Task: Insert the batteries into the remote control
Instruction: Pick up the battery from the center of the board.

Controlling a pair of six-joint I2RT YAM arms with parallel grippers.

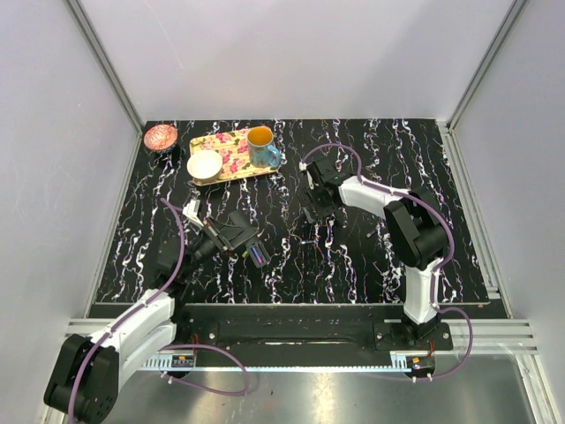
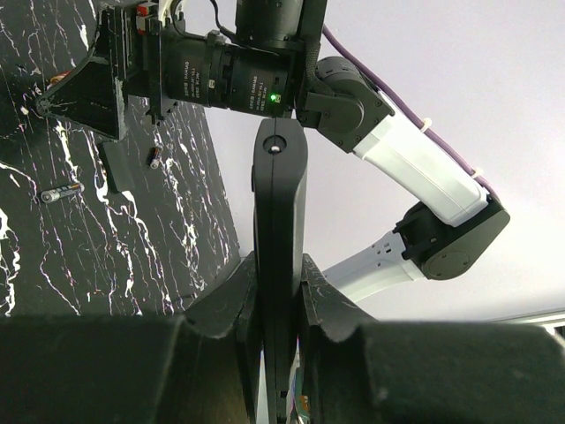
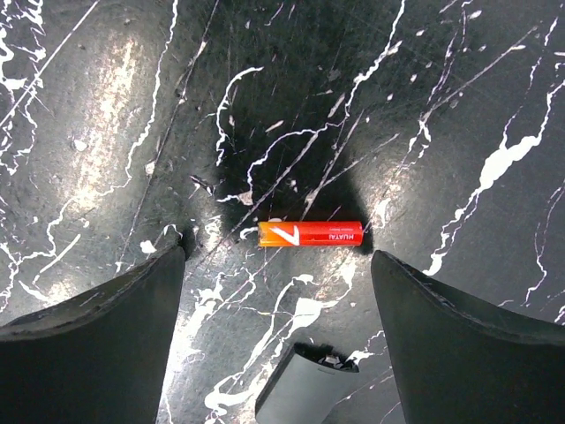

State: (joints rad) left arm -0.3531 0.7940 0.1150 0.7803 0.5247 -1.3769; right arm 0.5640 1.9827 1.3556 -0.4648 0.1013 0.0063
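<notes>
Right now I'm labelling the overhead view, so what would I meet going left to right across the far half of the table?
From the left: pink bowl → white bowl → mug → right end effector.

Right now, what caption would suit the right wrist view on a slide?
Open right gripper above a red-orange battery lying flat on the black marbled table.

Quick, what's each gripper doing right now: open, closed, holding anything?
Left gripper: closed on the remote control.
Right gripper: open, holding nothing, with the orange battery lying below it.
</notes>
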